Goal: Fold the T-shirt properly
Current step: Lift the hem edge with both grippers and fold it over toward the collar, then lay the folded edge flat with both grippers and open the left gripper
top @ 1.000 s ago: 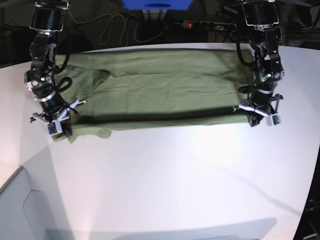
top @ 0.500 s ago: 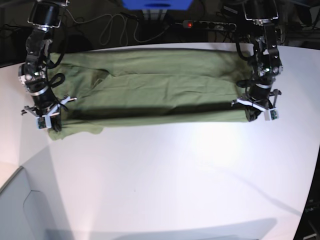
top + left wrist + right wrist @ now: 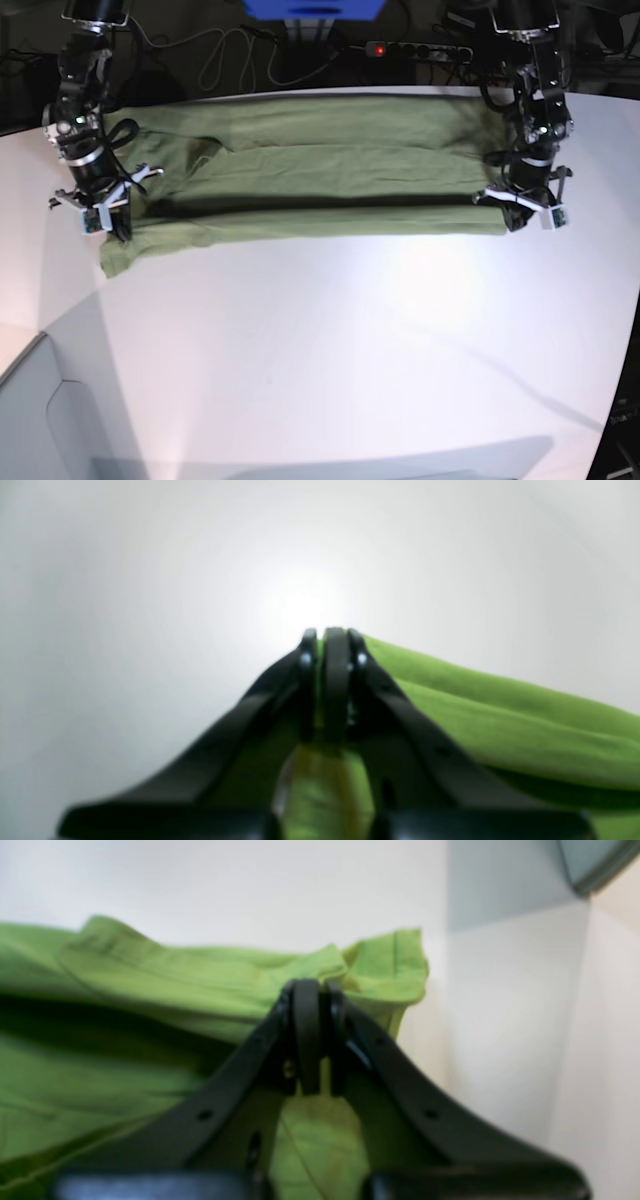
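Observation:
The green T-shirt [image 3: 320, 175] lies spread lengthwise across the far part of the white table [image 3: 350, 340], its near long edge raised and carried over the rest. My left gripper [image 3: 520, 216] is shut on the T-shirt's near right corner; the left wrist view shows cloth [image 3: 500, 720] pinched between the closed fingers [image 3: 336, 680]. My right gripper [image 3: 118, 226] is shut on the near left edge by the sleeve; the right wrist view shows the cloth [image 3: 150, 980] clamped between the closed fingers [image 3: 306, 1030]. A sleeve corner [image 3: 115, 258] hangs down onto the table.
A power strip [image 3: 420, 49] and cables [image 3: 230, 55] lie behind the table's far edge. A blue object [image 3: 313, 9] stands at the back centre. A grey panel [image 3: 40, 420] borders the table's near left corner.
Both grippers have moved toward the far side, carrying the T-shirt's near edge over the rest of the cloth. The visible cloth band has become narrower from front to back.

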